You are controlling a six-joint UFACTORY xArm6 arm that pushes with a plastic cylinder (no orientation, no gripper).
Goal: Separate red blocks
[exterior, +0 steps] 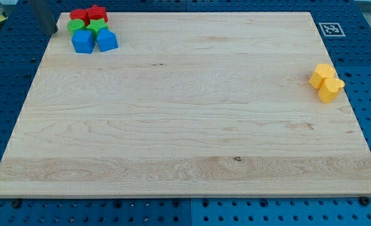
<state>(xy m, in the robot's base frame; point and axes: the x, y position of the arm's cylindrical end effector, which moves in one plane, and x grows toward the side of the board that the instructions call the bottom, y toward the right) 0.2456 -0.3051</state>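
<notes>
- Find my tip [54, 29] just left of the two touching red blocks [88, 14]; as end effector, it holds nothing.
- Note the blocks sit at the counter [185, 125] top-left corner.

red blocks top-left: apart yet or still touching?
Touching. The red round block and red star block sit side by side with no gap visible. My tip is just left of the cluster.

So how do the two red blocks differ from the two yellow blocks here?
The red blocks sit at the view's top left, packed against green blocks and blue blocks; the yellow blocks sit alone near the view's right edge. My tip is just left of the red cluster, far from the yellow pair. Both pairs touch each other on the wooden board.
</notes>
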